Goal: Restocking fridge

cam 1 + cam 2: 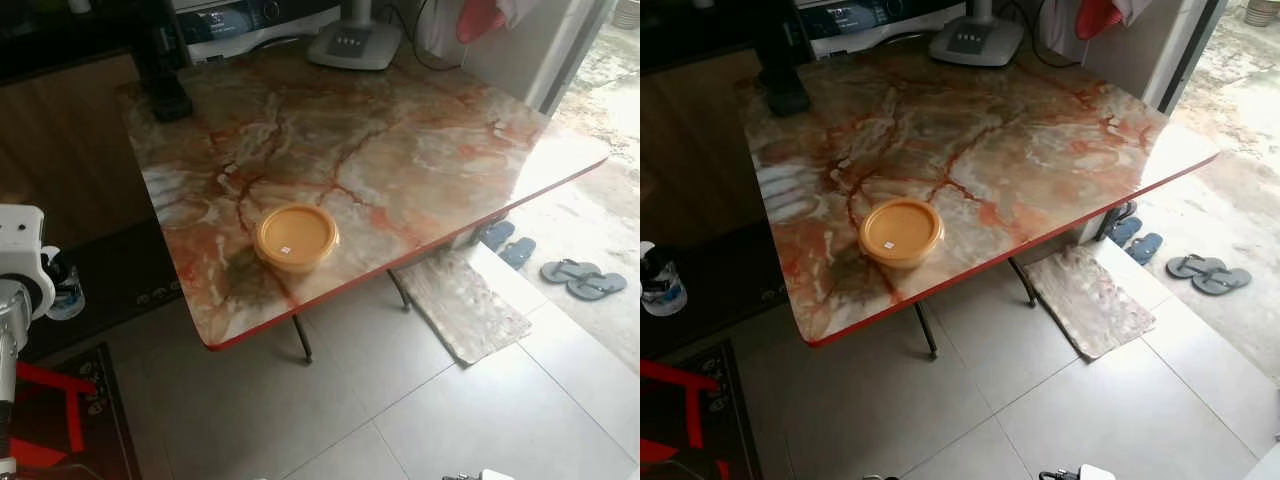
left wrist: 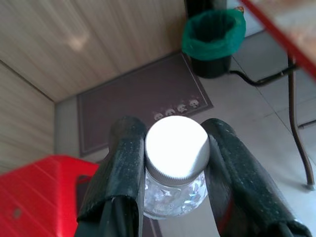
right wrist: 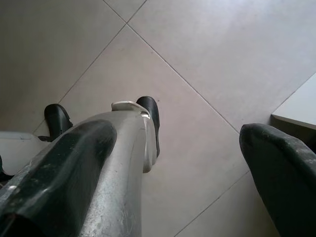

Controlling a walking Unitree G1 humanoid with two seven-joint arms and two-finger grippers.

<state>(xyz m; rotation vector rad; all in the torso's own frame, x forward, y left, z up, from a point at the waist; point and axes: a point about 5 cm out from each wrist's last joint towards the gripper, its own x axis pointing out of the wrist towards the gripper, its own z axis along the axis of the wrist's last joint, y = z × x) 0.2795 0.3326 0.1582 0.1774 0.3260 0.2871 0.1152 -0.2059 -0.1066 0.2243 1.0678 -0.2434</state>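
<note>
My left gripper (image 2: 175,129) is shut on a small clear bottle (image 2: 176,190) with a white cap, its black fingers (image 2: 123,163) pressing both sides of the neck. In the left eye view that bottle (image 1: 66,296) hangs beside the white wrist, left of the table and above a dark mat. A round orange lidded container (image 1: 296,238) sits on the marble table (image 1: 400,150) near its front edge. My right gripper (image 3: 182,163) hangs low over grey floor tiles, open, with nothing between its fingers (image 3: 284,173).
A black object (image 1: 165,70) and a white appliance base (image 1: 355,45) stand at the table's far side. A patterned doormat (image 1: 465,300), blue slippers (image 1: 508,243) and grey sandals (image 1: 585,278) lie to the right. A green-lined bin (image 2: 213,37) and a red stool (image 2: 34,192) stand on my left.
</note>
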